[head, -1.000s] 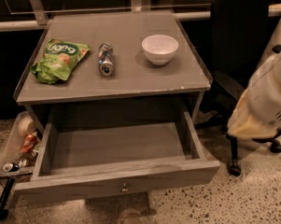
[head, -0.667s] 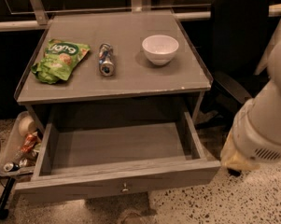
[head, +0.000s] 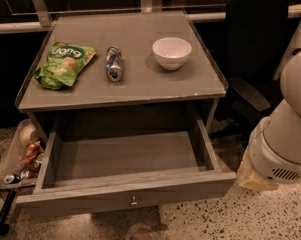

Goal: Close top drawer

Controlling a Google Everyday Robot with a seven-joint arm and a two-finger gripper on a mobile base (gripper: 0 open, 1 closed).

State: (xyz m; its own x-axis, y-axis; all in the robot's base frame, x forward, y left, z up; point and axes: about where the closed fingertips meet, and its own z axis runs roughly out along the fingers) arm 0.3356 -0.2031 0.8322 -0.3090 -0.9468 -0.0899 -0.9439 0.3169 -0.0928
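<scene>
The top drawer (head: pixel 125 156) is pulled far out of the grey wood-grain cabinet, and its plain grey inside is empty. Its long flat front (head: pixel 90 200) faces me, with a small round metal knob (head: pixel 134 201) at the centre. My arm's bulky white link (head: pixel 285 129) fills the right edge of the view, just right of the drawer's front right corner. My gripper is in view at the lower left end of that link, beside the drawer's corner.
On the cabinet top (head: pixel 140 86) lie a green snack bag (head: pixel 64 64), a can on its side (head: pixel 113 63) and a white bowl (head: pixel 172 52). A black office chair (head: pixel 252 44) stands at the right. A tray of clutter (head: pixel 20 156) sits at the lower left. The floor is speckled.
My arm's white link has moved in from the right edge, lower and closer to the drawer's front right corner. The drawer stays open as before.
</scene>
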